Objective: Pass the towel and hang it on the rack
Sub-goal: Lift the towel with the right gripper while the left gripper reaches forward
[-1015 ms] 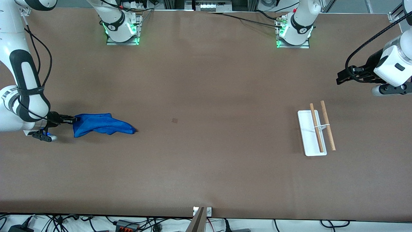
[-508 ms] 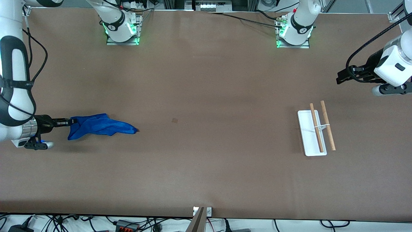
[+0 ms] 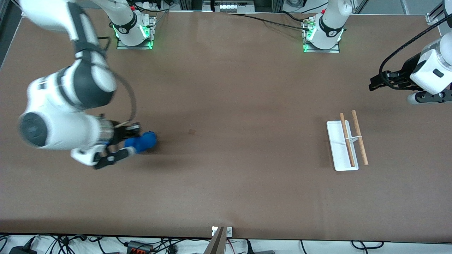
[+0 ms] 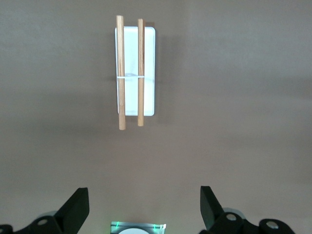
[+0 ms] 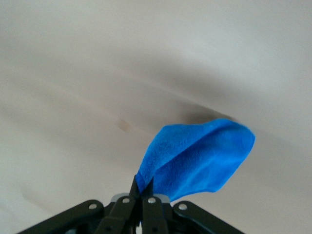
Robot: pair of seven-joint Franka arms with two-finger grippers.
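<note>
The royal-blue towel (image 3: 143,141) hangs bunched from my right gripper (image 3: 132,134), which is shut on its edge and holds it up over the table toward the right arm's end. In the right wrist view the towel (image 5: 200,156) droops from the closed fingertips (image 5: 139,187). The rack (image 3: 346,141), a white base with two wooden rods, stands toward the left arm's end. My left gripper (image 3: 375,84) waits open and empty in the air, above the table beside the rack. The left wrist view shows the rack (image 4: 135,68) below and the open fingers (image 4: 75,209) apart.
The brown table (image 3: 226,176) is bare apart from the rack and a small dark mark (image 3: 191,132) near its middle. The two arm bases (image 3: 134,31) stand along the edge farthest from the front camera. Cables hang past the edge nearest the front camera.
My right arm has lifted the towel off the table and swung toward the middle. The towel, spread flat before, now hangs bunched. The left arm has not moved.
</note>
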